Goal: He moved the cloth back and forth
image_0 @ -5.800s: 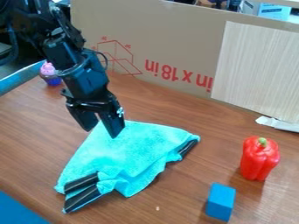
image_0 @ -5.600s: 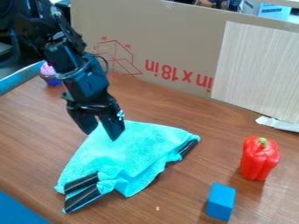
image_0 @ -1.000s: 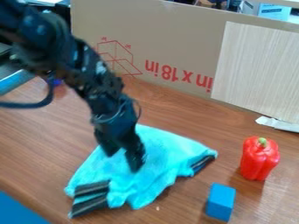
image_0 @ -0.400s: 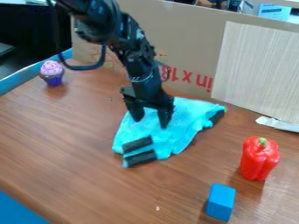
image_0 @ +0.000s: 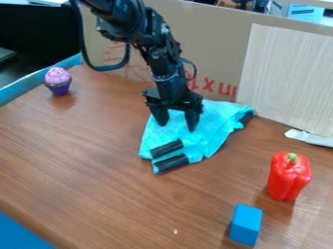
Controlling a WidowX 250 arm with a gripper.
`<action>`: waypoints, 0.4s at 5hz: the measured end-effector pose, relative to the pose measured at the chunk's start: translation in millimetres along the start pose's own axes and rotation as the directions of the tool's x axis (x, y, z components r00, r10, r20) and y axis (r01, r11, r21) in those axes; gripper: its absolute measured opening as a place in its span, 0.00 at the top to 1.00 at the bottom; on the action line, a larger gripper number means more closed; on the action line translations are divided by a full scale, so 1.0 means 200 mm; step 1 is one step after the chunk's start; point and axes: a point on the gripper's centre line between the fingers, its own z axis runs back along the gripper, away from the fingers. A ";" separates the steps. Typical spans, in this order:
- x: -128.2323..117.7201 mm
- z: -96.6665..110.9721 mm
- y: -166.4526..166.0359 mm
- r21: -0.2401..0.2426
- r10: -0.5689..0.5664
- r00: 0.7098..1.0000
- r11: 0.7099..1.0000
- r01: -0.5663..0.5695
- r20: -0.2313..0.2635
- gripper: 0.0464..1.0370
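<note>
Cloth point(image_0: 207, 142) in the camera view: flat-ish turquoise bundle on the worktop point(image_0: 98, 160), under the jaws, far side close to the foot of the cardboard wall point(image_0: 209, 24). Contact with the wall: can't tell. Black strips point(image_0: 166, 149) show along its near edge.

Main risk is the far side. Little room there, so another push that way probably jams or crumples the fabric against the cardboard, or shoves the wall back. The pale panel point(image_0: 286, 80) near the cloth's right-hand corner could get nudged too. Next stroke should likely come back toward the near edge.

Second risk is grip. With no pinch, the drag would rely on friction and downward pressure. Too light and the fingers point(image_0: 193, 120) skate over the top; too hard and they bunch the fabric or load the arm point(image_0: 160, 46). A wide return stroke could also reach the red pepper point(image_0: 288, 177) or blue block point(image_0: 246, 224), both well apart for now. Pepper stands upright, so probably the easier one to tip.

Jaws: wide, a clear gap between the two sides, pointing down over the middle of the cloth. No fold seen clamped between them. Tips look to be on the fabric; how hard they press, can't tell.
</note>
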 end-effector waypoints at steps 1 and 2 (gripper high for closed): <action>-0.10 0.00 0.02 0.006 -0.029 1.000 1.000 0.029 -0.004 0.04; -0.25 0.04 0.05 0.013 -0.084 0.996 0.996 0.085 -0.022 0.04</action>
